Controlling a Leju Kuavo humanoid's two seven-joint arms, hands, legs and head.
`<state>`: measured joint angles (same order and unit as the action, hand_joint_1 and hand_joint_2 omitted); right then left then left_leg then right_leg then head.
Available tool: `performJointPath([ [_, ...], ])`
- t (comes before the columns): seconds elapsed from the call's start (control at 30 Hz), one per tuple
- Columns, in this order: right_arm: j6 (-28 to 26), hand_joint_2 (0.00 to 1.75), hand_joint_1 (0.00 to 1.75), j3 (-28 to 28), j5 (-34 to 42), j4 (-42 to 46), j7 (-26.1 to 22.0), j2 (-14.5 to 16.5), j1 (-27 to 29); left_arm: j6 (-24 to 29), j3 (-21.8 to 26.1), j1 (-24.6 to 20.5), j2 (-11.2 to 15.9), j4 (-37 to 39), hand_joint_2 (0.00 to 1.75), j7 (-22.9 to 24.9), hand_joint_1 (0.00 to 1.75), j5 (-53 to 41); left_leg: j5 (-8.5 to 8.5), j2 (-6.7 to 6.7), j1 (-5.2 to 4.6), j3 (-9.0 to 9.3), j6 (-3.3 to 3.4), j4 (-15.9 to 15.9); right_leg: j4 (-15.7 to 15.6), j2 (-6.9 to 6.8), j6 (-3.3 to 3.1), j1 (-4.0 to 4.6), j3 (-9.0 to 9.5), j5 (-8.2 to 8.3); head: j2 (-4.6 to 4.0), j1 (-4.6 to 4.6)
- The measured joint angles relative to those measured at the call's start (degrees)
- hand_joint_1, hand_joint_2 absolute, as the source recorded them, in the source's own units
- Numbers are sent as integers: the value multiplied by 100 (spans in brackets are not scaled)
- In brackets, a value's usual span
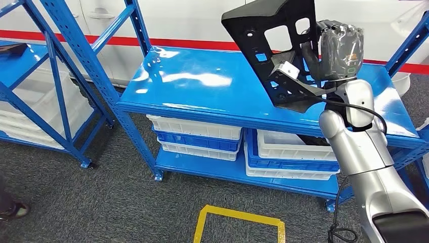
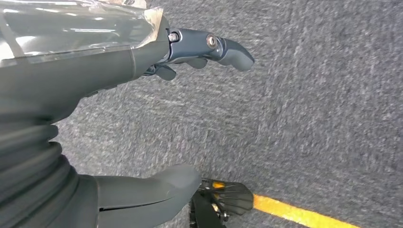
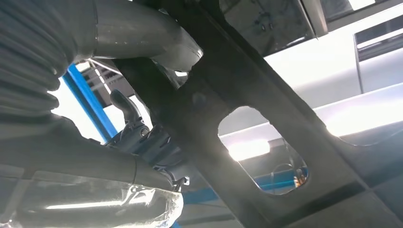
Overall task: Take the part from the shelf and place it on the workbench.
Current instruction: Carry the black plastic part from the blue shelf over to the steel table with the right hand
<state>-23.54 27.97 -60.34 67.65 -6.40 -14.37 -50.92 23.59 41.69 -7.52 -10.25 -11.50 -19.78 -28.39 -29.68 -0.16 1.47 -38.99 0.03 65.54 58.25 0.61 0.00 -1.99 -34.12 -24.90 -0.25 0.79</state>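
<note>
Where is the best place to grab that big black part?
Probably the flat edge strip beside a cutout on the black part, coming from its right side, as the right hand does now. The plate is thin and tilted upright, so fingers wrap its edge.

Counting one black part (image 1: 275, 45) and two robot hands: right hand (image 1: 340, 48), left hand (image 2: 71, 95). Counting two blue racks: nearer rack (image 1: 202, 86), left rack (image 1: 55, 76). Counting two crate stacks on the nearer rack, left stack (image 1: 195, 136) and right stack (image 1: 288, 157), stacking three each (white, blue, white). Counting one yellow floor marking (image 1: 238, 217).
</note>
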Motion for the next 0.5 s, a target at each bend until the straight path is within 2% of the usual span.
performJointPath([
  [0.03,0,175,152,-1,-17,-1,12,9,4,-2,1,0,-2,0,175,0,0,-10,-250,-1,1,-136,-9,401,1,-4,-24,13,-56,42,0,15],
  [0.07,0,175,152,-1,-34,-2,18,14,11,-3,0,0,-2,0,175,0,0,-20,-409,0,3,-223,-12,722,3,-7,-30,30,-110,83,-1,25],
  [0.1,0,175,152,-3,-51,-2,22,17,21,-3,1,0,-2,0,175,2,0,-28,-465,0,4,-226,-2,884,4,-7,-28,46,-165,126,-1,29],
  [0.13,1,175,152,-8,-64,-2,26,18,35,-3,1,-2,-2,0,175,4,0,-32,-415,0,1,-117,23,827,5,-5,-21,60,-215,169,-2,33],
  [0.17,1,175,152,-17,-76,-2,29,18,49,-3,1,-5,-1,0,175,7,0,-33,-297,-1,-7,99,63,557,5,-2,-10,73,-260,210,-2,38],
  [0.23,3,175,152,-42,-98,-1,32,16,67,-4,1,-24,2,-2,175,9,0,-35,-115,-3,-48,675,167,-235,6,3,26,91,-329,291,0,47],
  [0.27,5,175,152,-57,-109,0,32,10,72,-4,0,-35,2,-3,175,9,0,-38,-60,-6,-78,862,203,-514,2,-2,60,94,-345,329,0,36],
  [0.3,8,175,152,-68,-118,1,32,4,75,-4,-1,-43,2,-4,175,10,0,-42,-44,-7,-108,960,227,-674,-3,-10,100,91,-354,366,1,29],
  [0.4,16,175,152,-90,-144,-3,33,-15,89,-5,-1,-49,-4,-4,175,14,0,-49,103,12,-151,893,287,-784,-44,-31,226,86,-397,462,1,31],
  [0.43,17,175,152,-99,-156,-7,34,-26,94,-8,0,-51,-8,-4,175,16,0,-49,191,25,-144,857,328,-837,33,-35,228,93,-461,381,0,22],
  [0.47,17,175,152,-110,-166,-11,39,-42,100,-16,1,-53,-11,-4,175,17,0,-47,285,36,-135,812,365,-890,213,-38,204,103,-553,219,0,2],
  [0.5,16,175,152,-119,-180,-16,45,-55,106,-30,1,-56,-13,-4,175,20,0,-45,365,47,-128,761,387,-914,523,-44,165,103,-675,-23,0,-26],
])
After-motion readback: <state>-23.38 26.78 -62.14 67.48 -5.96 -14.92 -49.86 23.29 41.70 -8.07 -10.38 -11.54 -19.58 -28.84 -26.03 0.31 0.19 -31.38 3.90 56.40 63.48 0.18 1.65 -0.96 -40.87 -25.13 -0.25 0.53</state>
